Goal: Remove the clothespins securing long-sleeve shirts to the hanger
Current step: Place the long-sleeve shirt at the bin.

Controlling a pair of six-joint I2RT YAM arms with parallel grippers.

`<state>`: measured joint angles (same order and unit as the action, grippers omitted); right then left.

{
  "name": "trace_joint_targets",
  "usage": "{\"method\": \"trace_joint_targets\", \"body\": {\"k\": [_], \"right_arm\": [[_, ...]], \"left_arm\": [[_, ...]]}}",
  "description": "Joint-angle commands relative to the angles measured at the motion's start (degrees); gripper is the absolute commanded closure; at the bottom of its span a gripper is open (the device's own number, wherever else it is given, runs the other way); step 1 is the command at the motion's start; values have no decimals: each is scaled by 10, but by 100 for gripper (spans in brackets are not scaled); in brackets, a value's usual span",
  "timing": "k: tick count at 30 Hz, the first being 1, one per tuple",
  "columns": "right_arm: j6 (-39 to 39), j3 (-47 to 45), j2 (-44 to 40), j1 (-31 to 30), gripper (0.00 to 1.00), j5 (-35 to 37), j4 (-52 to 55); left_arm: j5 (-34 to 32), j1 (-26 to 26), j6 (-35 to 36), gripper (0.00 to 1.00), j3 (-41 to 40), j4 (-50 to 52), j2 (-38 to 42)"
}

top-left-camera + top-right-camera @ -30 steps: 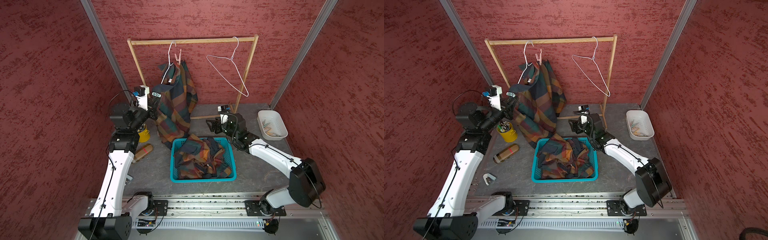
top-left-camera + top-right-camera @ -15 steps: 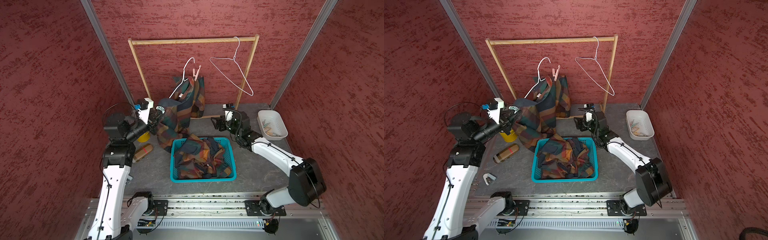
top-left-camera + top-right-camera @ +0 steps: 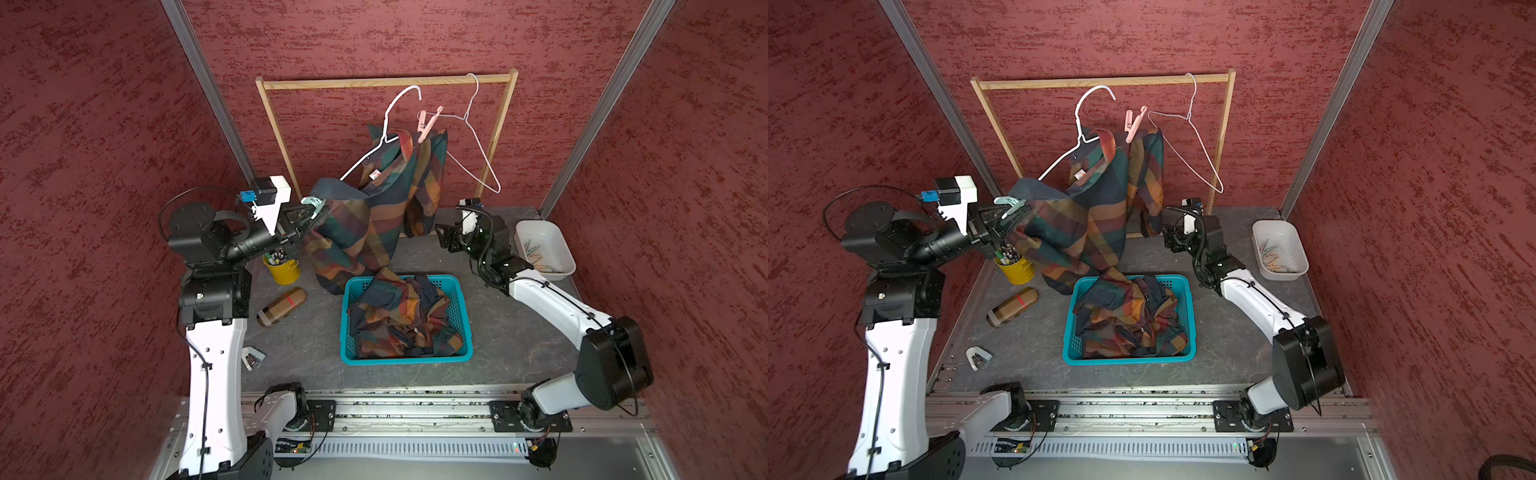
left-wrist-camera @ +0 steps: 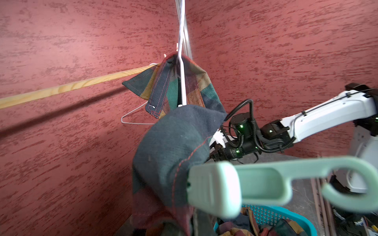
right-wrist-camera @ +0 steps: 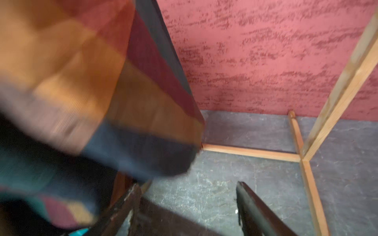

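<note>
Left of centre in both top views, the left claw (image 3: 308,212) is clamped on the mint clothespin (image 3: 313,203), which still bites the hanging shirt (image 3: 365,224). Probable step: tugging it free. Next comes the pink clothespin (image 3: 426,124), upper centre. The right claw (image 3: 445,240) gapes wide, empty.

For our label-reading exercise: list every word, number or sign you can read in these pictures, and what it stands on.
No text here can be read.
Neck tag on the hanging plaid shirt: too small to read.
Brown case on the table: a red stripe only, no letters visible.
</note>
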<state>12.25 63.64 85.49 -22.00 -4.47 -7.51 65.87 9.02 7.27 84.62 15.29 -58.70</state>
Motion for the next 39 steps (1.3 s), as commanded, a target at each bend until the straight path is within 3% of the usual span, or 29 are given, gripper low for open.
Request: {"method": "trace_joint_targets", "body": {"k": [1, 8, 12, 18, 21, 27, 37, 39], "right_arm": [[-18, 30, 13, 6, 24, 31, -9], [-43, 33, 20, 7, 25, -3, -43], [-55, 27, 16, 7, 27, -64, -66], [-70, 6, -17, -3, 31, -137, -90], [-73, -8, -47, -13, 31, -143, -87], [-74, -33, -84, -18, 30, -154, -60], [-117, -72, -110, -58, 31, -237, -15], [-129, -76, -110, -73, 31, -249, 5]], "left_arm": [[75, 5, -38, 100, 36, -63, 1], [126, -2, -142, 100, 73, -167, -5], [126, -29, -158, 100, 89, -181, -3], [93, -83, -160, 100, 93, -190, -4], [52, -119, -190, 100, 71, -253, -8], [20, -179, -195, 100, 64, -255, -30], [-23, -210, -264, 100, -64, -297, 28], [-25, -211, -333, 100, -114, -374, 44]]}}
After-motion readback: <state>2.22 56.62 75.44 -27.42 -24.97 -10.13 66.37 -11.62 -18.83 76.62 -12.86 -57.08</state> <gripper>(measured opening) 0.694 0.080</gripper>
